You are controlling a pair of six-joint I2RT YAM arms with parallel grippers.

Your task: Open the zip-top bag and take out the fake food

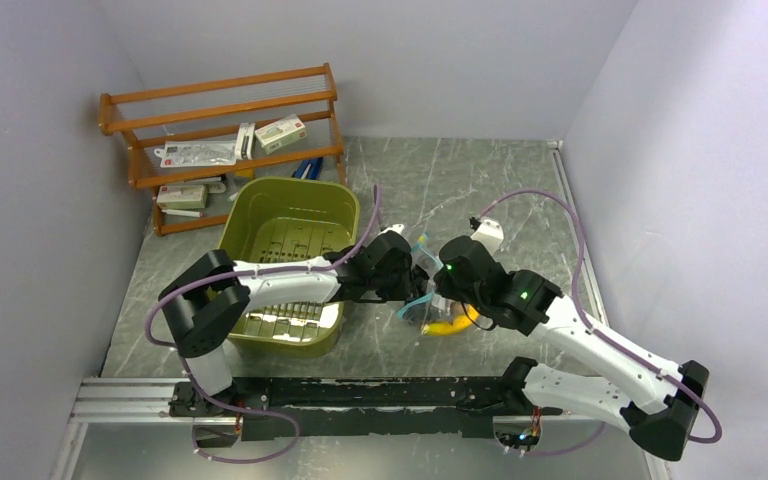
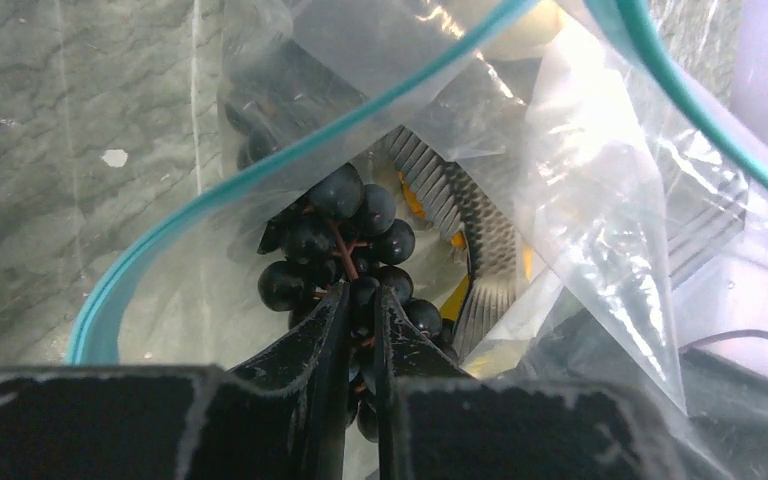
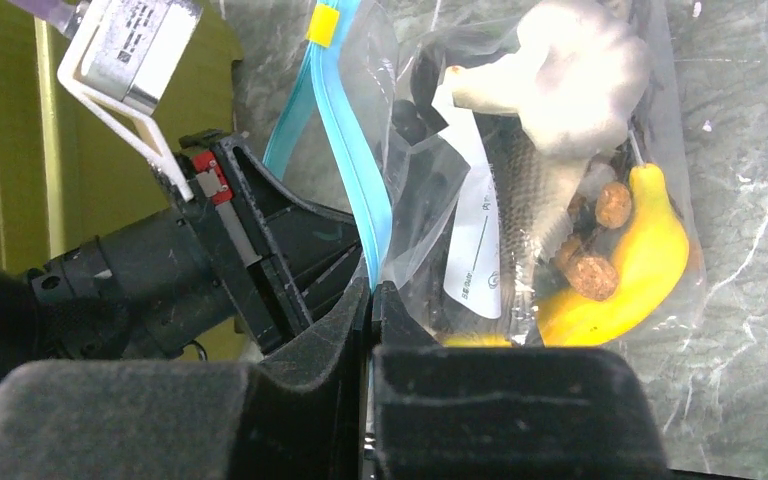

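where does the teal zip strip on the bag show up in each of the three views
top external: the zip strip is a short teal arc at the centre, between the two arms' ends.
left wrist: the strip curves from lower left to the top edge, above the grapes.
right wrist: the strip drops from the top edge into the right gripper.
shared landmark: the grey marbled table.

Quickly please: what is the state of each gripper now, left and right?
Left gripper: closed on the grapes, inside the open bag.
Right gripper: closed on the edge of the bag.
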